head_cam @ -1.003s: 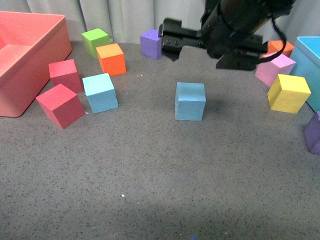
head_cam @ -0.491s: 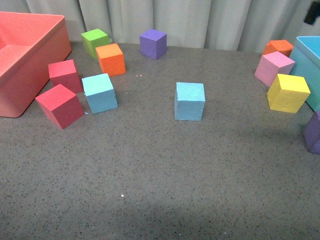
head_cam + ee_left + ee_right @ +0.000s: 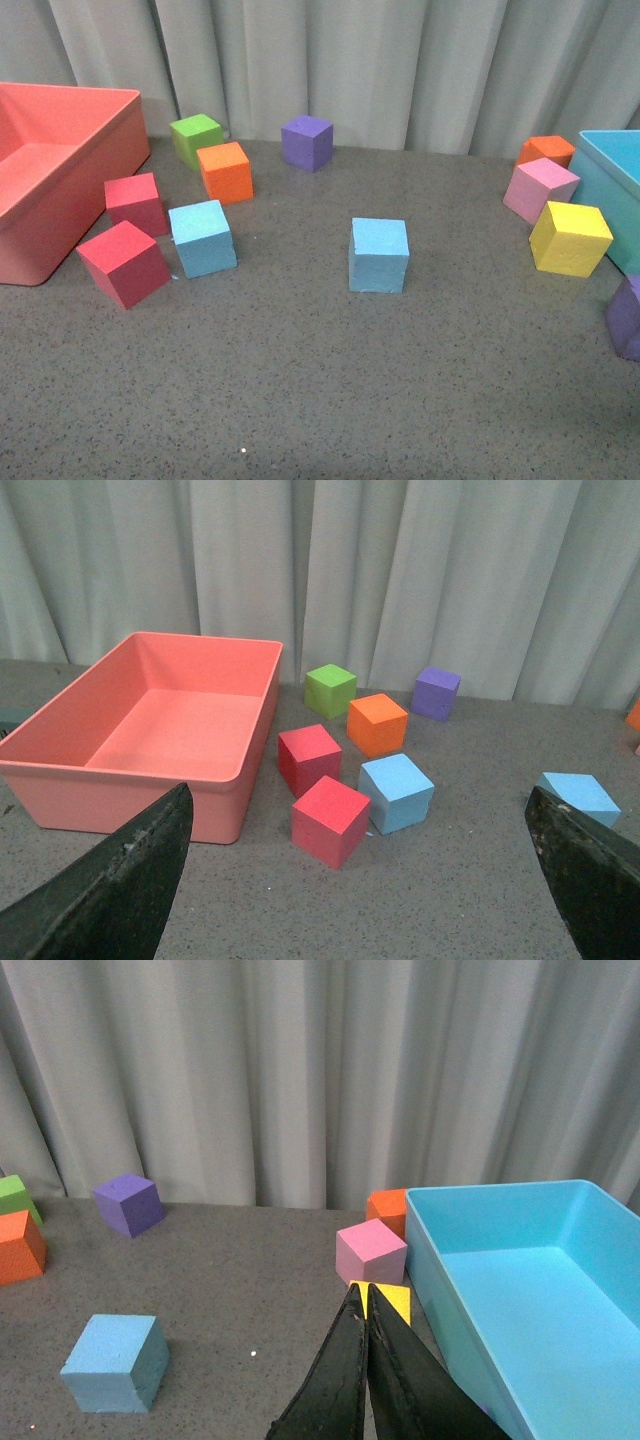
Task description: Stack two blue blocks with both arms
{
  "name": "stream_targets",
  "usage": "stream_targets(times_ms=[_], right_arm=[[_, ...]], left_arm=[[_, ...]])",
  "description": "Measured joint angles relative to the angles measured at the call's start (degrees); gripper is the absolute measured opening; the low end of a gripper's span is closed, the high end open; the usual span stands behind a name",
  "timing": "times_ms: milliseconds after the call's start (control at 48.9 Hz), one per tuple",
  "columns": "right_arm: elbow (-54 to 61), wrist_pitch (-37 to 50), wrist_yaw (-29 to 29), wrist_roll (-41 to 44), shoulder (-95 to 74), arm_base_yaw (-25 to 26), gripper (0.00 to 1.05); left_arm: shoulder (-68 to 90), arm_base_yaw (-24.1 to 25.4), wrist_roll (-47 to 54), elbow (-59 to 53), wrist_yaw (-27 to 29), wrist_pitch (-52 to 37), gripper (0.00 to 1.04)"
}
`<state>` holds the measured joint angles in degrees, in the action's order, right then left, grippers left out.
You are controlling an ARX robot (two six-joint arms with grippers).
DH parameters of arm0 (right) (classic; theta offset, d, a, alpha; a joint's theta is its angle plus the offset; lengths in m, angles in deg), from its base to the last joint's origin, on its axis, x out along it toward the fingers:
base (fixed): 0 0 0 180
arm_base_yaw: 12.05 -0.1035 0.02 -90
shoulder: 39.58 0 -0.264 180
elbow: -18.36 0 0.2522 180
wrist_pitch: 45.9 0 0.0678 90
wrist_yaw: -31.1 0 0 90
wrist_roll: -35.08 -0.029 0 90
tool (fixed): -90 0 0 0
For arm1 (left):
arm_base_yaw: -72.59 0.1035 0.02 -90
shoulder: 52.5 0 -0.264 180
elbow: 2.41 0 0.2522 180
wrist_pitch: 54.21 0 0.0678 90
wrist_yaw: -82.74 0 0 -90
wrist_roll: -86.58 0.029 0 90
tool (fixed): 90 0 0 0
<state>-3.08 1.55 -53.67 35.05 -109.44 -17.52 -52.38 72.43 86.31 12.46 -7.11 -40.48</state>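
Two light blue blocks rest apart on the grey table: one [image 3: 203, 238] at the left next to the red cubes, the other [image 3: 379, 255] alone in the middle. Neither arm shows in the front view. In the left wrist view my left gripper [image 3: 356, 792] is open wide and held well back from the left blue block [image 3: 397, 793] and the middle one [image 3: 577, 795]. My right gripper [image 3: 358, 1288] is shut on nothing, high above the table near the teal bin, with the middle blue block [image 3: 115, 1363] off to its side.
A coral bin [image 3: 70, 100] stands at the far left and a teal bin [image 3: 605, 185] at the far right. Two red cubes [image 3: 124, 263], an orange cube [image 3: 226, 172], a green one [image 3: 196, 138] and a purple one [image 3: 306, 142] lie left and back. Pink [image 3: 540, 190], yellow [image 3: 570, 238], orange and purple cubes crowd the right.
A black arm that reached over the back of the table one second ago has left the front view. The whole scene now sits lower in that view. The blocks have not moved.
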Motion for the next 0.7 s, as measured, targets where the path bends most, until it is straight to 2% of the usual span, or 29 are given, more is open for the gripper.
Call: stream_targets(times_ms=[123,184,246,696], right_arm=[[2.1,-3.1,-0.8,0.0,5.1,1.0,0.01],[3.4,-5.8,-4.5,0.0,9.0,3.8,0.01],[4.2,-8.0,-4.7,0.0,12.2,5.1,0.01],[7.4,-26.9,-5.1,0.0,34.8,5.3,0.01]], left_arm=[[0.0,0.0,0.0,0.0,0.0,0.0,0.98],[0.0,0.0,0.0,0.0,0.0,0.0,0.98],[0.0,0.0,0.0,0.0,0.0,0.0,0.98],[0.0,0.0,0.0,0.0,0.0,0.0,0.98]])
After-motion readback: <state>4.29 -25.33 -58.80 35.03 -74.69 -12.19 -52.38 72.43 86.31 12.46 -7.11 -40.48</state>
